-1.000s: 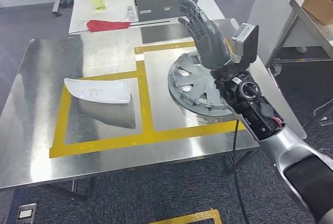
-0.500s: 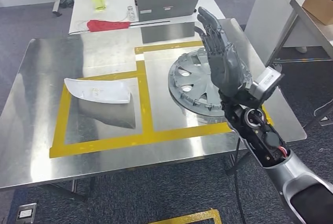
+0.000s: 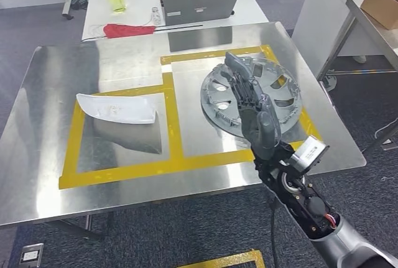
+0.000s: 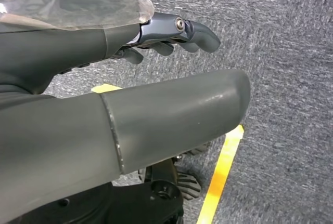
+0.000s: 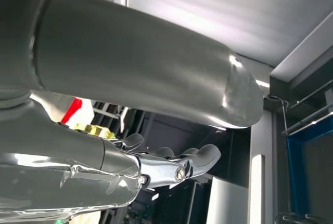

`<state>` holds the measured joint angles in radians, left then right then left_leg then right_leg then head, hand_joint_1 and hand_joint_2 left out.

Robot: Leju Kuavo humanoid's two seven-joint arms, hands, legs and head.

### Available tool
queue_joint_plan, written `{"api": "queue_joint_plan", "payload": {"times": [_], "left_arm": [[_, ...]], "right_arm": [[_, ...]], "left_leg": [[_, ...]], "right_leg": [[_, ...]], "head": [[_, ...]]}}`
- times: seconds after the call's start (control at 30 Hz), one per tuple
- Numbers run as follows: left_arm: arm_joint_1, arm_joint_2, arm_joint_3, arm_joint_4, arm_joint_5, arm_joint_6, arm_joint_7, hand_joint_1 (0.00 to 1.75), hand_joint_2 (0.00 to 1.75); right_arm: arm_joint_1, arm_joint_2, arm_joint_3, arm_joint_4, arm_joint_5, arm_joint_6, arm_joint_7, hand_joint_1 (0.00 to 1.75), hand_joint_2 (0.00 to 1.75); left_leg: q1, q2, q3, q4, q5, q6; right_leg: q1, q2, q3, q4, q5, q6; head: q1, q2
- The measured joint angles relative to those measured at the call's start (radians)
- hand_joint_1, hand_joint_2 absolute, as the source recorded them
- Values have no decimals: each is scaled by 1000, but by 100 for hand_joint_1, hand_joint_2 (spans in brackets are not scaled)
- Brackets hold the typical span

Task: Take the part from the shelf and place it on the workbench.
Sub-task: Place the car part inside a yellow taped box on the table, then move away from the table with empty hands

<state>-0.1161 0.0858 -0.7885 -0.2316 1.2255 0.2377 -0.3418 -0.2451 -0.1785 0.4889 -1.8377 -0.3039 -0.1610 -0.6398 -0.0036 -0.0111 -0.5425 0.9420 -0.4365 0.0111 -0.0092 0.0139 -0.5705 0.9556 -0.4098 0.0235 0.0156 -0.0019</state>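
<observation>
Resting flat on the bench, the part looks placed, just beyond the right hand, whose fingers are close together and empty. Next, I judge, that hand should draw clear without touching it.

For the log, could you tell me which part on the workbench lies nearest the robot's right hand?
The round grey wheel cover, in the right-hand yellow square under the right hand; the white curved panel lies apart.

Grey round wheel-cover part, spoked with oval cut-outs and a toothed rim, lying flat on the steel workbench, inside the right yellow-taped square toward the right edge. Near side partly hidden behind the right hand, raised in front of it with fingers close together, holding nothing.
</observation>
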Motion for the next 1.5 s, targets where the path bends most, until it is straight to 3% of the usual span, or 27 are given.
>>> {"api": "queue_joint_plan", "payload": {"times": [0.53, 0.73, 0.87, 0.93, 1.03, 1.07, 1.1, 1.13, 1.2, 1.27, 1.4, 1.43, 1.5], "left_arm": [[-2, -2, -1, 0, 4, 2, 24, 0, 0], [-1, -2, -1, 0, 21, -8, 57, 0, 0], [-2, -2, -1, 0, 21, -9, 62, 0, 0], [-2, -4, -1, 0, 21, -9, 64, 0, 0], [-2, -5, -1, 0, 21, -10, 65, 0, 0], [-2, -5, -1, 0, 21, -10, 65, 0, 0], [-2, -5, -1, 0, 21, -10, 65, 0, 0], [-1, -6, -1, 0, 21, -10, 65, 0, 0], [-1, -8, -1, 0, 21, -10, 65, 0, 0], [-2, -7, -1, 0, 21, -10, 65, 0, 0], [-2, -7, -1, 0, 21, -10, 66, 0, 0], [-2, -8, -1, 0, 21, -10, 66, 0, 0], [-3, -8, -1, 0, 21, -10, 66, 0, 0]], "right_arm": [[19, 6, 6, -35, 17, 4, 27, 0, 0], [19, 6, 9, -36, 17, 4, 29, 0, 0], [19, 7, 12, -40, 17, 5, 29, 0, 0], [18, 7, 13, -44, 17, 5, 29, 0, 0], [22, 8, 14, -45, 17, 5, 29, 0, 0], [24, 8, 14, -45, 17, 5, 29, 0, 0], [25, 8, 14, -45, 17, 5, 29, 0, 0], [25, 8, 14, -45, 17, 5, 29, 0, 0], [25, 8, 14, -46, 17, 5, 29, 0, 0], [25, 8, 15, -47, 17, 5, 29, 0, 0], [25, 8, 15, -49, 17, 5, 29, 0, 0], [24, 8, 15, -50, 17, 5, 29, 0, 0], [24, 9, 15, -50, 17, 5, 29, 0, 0]], "left_leg": [[-2, 0, 0, 1, -1, 1], [-5, 0, -3, 7, -5, 7], [-3, 1, -1, 1, -2, 17], [5, 4, 9, -15, 6, 25], [9, 7, 15, -22, 8, 30], [9, 7, 15, -21, 7, 29], [10, 7, 16, -21, 6, 27], [12, 6, 17, -20, 4, 24], [18, 4, 19, -12, -4, 12], [18, 0, 19, -3, -12, -2], [18, -1, 14, 11, -23, -25], [20, 1, 5, 34, -41, -29], [20, 5, -45, 145, -109, -32]], "right_leg": [[-1, 0, 0, -1, 0, 1], [-3, 0, 0, -1, 0, 5], [-5, -1, 3, -4, 0, 15], [-3, -3, -12, 36, -29, 20], [-6, -4, -96, 231, -131, 29], [-9, -5, -119, 282, -147, 33], [-13, -5, -125, 297, -142, 36], [-16, -6, -110, 269, -117, 38], [-23, -8, -34, 125, -53, 46], [-22, -4, 21, 26, -23, 42], [-19, 1, 24, 13, -28, 8], [-19, 0, 23, 12, -26, 1], [-17, -3, 19, 10, -21, -8]], "head": [[0, 0], [0, 0], [0, 0], [4, 0], [16, 0], [19, 0], [21, 0], [23, 0], [27, 0], [32, 0], [19, 0], [14, 0], [2, 0]]}}
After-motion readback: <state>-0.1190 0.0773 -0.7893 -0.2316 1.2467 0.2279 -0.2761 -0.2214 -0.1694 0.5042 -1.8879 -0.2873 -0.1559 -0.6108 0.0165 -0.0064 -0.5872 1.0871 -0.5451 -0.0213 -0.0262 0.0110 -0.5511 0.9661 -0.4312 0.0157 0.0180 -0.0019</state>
